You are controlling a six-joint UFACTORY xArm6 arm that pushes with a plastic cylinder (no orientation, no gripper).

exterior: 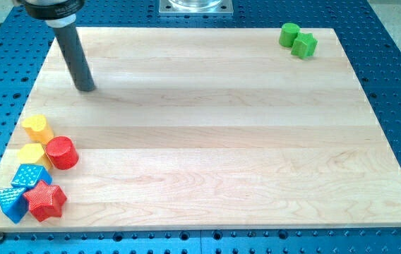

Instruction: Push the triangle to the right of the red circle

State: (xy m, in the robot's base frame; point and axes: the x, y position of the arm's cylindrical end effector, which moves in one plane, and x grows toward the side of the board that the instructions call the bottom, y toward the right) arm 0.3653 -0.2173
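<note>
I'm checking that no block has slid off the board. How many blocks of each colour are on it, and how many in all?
Green: 2, a cylinder and a star at the view's top right.
Yellow: 2.
Red: 2, a circle and a star.
Blue: 2, a cube and a triangle.
Total: 8.

blue triangle [10, 203] bottom-left, red circle [61, 153] (above-right)
</note>
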